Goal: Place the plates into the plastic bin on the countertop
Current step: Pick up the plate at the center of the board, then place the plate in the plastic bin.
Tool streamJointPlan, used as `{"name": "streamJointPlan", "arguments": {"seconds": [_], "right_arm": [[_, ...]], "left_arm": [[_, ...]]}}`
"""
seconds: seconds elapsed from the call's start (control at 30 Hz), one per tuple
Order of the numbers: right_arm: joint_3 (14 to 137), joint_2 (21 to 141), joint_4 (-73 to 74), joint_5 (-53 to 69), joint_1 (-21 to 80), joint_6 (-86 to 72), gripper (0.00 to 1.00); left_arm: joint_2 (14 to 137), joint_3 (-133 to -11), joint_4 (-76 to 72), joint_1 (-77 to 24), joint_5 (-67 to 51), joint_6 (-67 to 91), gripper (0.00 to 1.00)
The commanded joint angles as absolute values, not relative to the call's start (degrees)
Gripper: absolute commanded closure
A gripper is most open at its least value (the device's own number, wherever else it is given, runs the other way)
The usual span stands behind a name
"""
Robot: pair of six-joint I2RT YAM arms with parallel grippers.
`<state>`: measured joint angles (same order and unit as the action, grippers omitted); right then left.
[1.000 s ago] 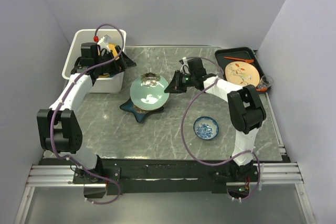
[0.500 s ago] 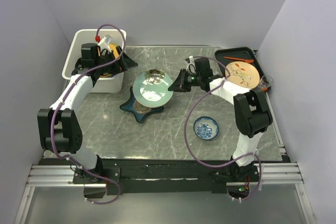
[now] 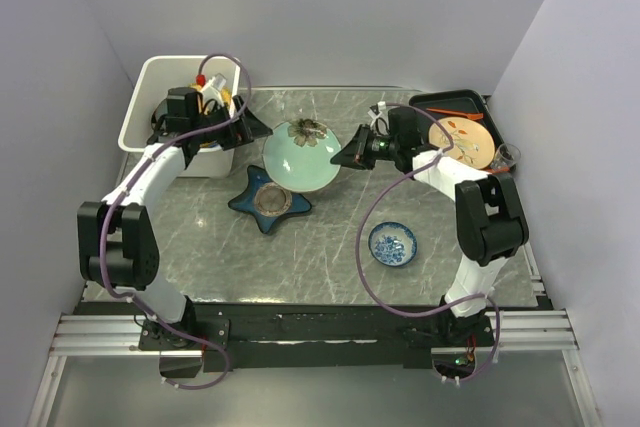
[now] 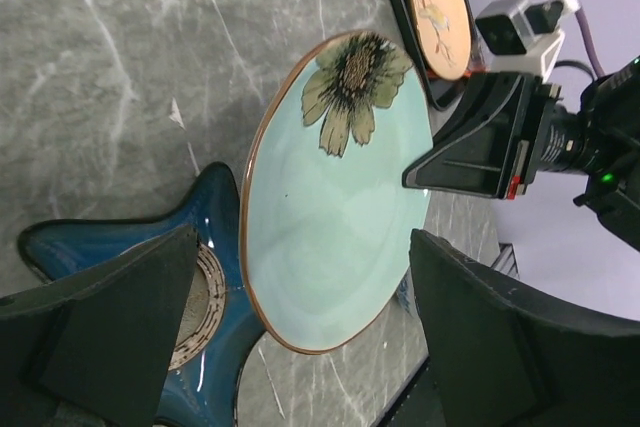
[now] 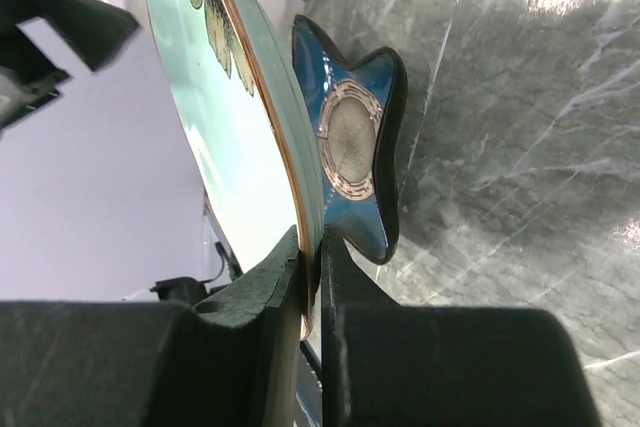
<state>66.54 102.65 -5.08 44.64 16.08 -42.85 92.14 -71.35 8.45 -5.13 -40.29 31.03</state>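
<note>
My right gripper [image 3: 350, 153] [image 5: 312, 247] is shut on the right rim of the pale green floral plate [image 3: 303, 155] [image 5: 225, 117] [image 4: 335, 202], holding it tilted above the countertop [image 3: 320, 247]. Under its near-left edge the dark teal star-shaped plate [image 3: 270, 202] [image 4: 215, 282] [image 5: 352, 137] lies flat. Just left of the held plate, my left gripper [image 3: 246, 127] [image 4: 303, 277] stands open at the right wall of the white plastic bin [image 3: 150, 82]; the plate's near rim shows between its fingers without touching them. The left arm hides most of the bin's inside.
A black tray [image 3: 447, 103] at the back right holds a tan plate with orange marks [image 3: 461, 140] [image 4: 440, 2]. A small glass [image 3: 507, 155] stands by it. A small blue-and-white dish [image 3: 392, 243] lies front right.
The right gripper has lifted the floral plate off the star-shaped plate and carried it back and to the right. The left gripper has shifted slightly right at the bin's right wall, toward the plate.
</note>
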Motion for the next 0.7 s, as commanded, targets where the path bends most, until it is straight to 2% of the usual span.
{"name": "streamJointPlan", "arguments": {"seconds": [0.0, 0.33, 0.63, 0.67], "right_arm": [[67.1, 96.2, -14.3, 49.7, 15.1, -46.2, 1.0], [66.4, 93.4, -15.2, 49.5, 14.7, -46.7, 1.0], [65.5, 92.8, -16.3, 49.8, 14.7, -47.3, 1.0], [65.5, 92.9, -16.5, 50.1, 14.7, -47.2, 1.0]], "left_arm": [[93.5, -73.2, 7.9, -6.9, -42.7, 29.9, 0.1], [95.3, -73.5, 8.0, -10.2, -42.7, 29.0, 0.21], [95.4, -72.8, 5.1, -11.6, -44.2, 31.2, 0.39], [95.5, -72.9, 5.1, -11.9, -44.4, 31.2, 0.45]]}}
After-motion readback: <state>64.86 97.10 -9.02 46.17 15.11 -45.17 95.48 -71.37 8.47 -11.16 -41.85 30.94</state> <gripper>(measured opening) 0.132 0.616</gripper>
